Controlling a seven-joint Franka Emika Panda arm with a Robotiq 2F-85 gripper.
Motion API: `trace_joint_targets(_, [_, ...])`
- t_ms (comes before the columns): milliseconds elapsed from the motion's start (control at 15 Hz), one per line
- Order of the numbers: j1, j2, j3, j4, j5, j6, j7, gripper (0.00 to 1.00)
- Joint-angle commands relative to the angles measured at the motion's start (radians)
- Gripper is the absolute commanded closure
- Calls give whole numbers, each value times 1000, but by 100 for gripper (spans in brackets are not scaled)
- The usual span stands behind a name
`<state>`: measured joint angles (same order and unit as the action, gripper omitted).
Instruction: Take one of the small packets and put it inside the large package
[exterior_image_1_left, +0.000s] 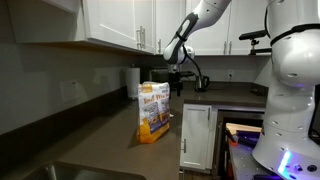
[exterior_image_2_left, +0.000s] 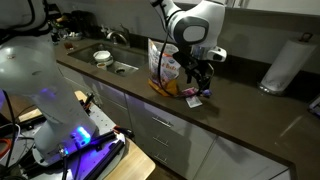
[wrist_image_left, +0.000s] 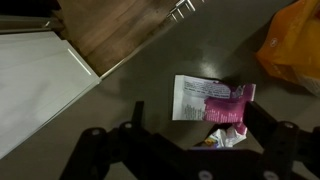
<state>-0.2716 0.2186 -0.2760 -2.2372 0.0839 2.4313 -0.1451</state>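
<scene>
End effector (wrist_image_left: 193, 135) above the small packets (wrist_image_left: 225, 103), near the orange snack bag (exterior_image_2_left: 163, 62).
I see its jaws spread wide, holding nothing; packets lie on the counter (wrist_image_left: 150, 88), bag upright, contents hidden.

The bench (exterior_image_2_left: 250, 110) is dark and smooth. An orange snack bag (exterior_image_2_left: 162, 62) stands upright on it in the middle of the frame. Just beside the bag, near the bench's front edge, lie the small packets (wrist_image_left: 228, 103), one pink and one white with print, touching. A white paper roll (exterior_image_2_left: 283, 63) stands at the far right.
</scene>
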Motion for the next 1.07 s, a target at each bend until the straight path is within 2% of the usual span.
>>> trace_joint_targets(0, [-51,43,46,39,128,-45,-79,0])
trace_joint_targets(267, [-88,59,118,35,346,-74,-211,0])
trace_joint_targets(467, [-93,74,153,29,449,-52,-306,0])
trace_joint_targets(733, [-75,92,170,14,447,37,-367,0])
trace_joint_targets(1000, [-70,117,199,-9,424,179,-409,0])
